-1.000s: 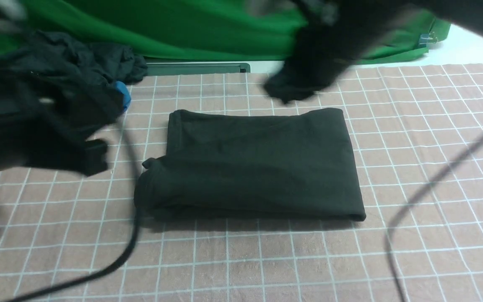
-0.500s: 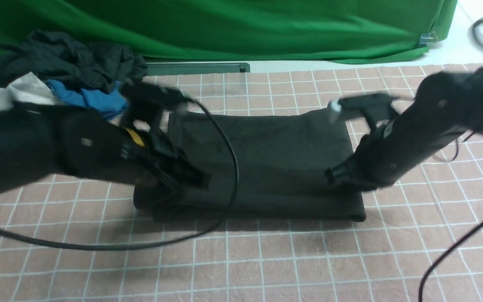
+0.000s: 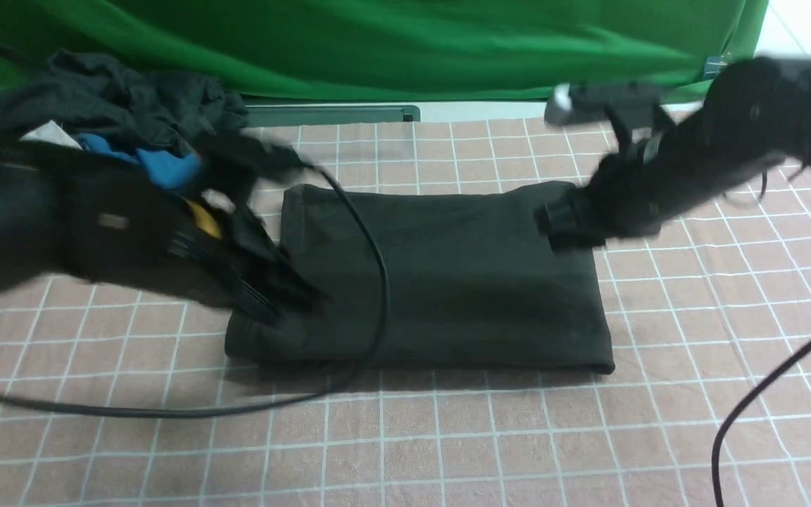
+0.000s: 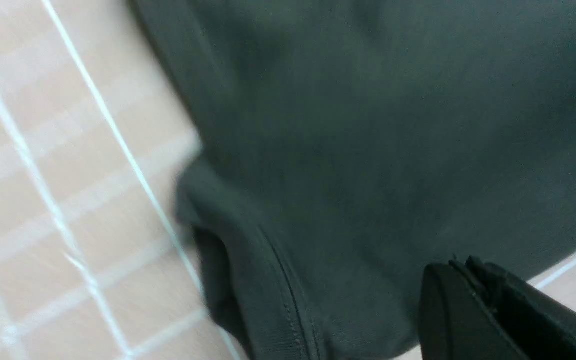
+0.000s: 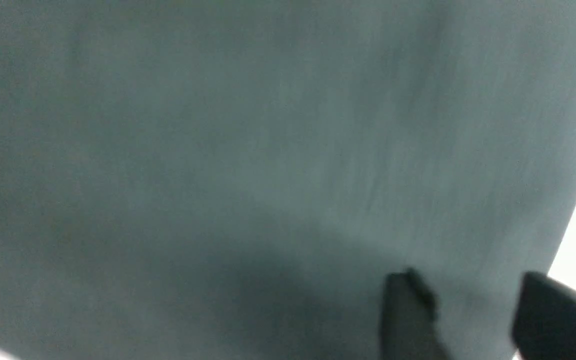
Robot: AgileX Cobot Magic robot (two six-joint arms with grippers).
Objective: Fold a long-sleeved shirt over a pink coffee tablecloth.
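Note:
The long-sleeved shirt point(image 3: 441, 274) lies folded into a black rectangle in the middle of the pink coffee tablecloth point(image 3: 448, 436). My left gripper point(image 3: 284, 299) is shut with nothing between its fingers, low over the shirt's near left corner. In the left wrist view the closed tips point(image 4: 460, 265) sit above the shirt point(image 4: 368, 125) beside a hemmed edge, with the tablecloth point(image 4: 68, 175) alongside. My right gripper point(image 3: 560, 224) hovers at the shirt's far right corner. In the right wrist view it point(image 5: 473, 295) stands open over plain black shirt fabric point(image 5: 218, 150), holding nothing.
A heap of dark clothes point(image 3: 117, 105) with a blue garment point(image 3: 166, 165) sits at the back left. A green backdrop point(image 3: 412, 42) hangs behind. Black cables trail over the shirt's left part point(image 3: 377, 296) and across the cloth at the near right point(image 3: 757, 394).
Both arms came down onto the shirt's sides. The right gripper then opened and moved from the near right edge to the far right corner. The left gripper shifted slightly left.

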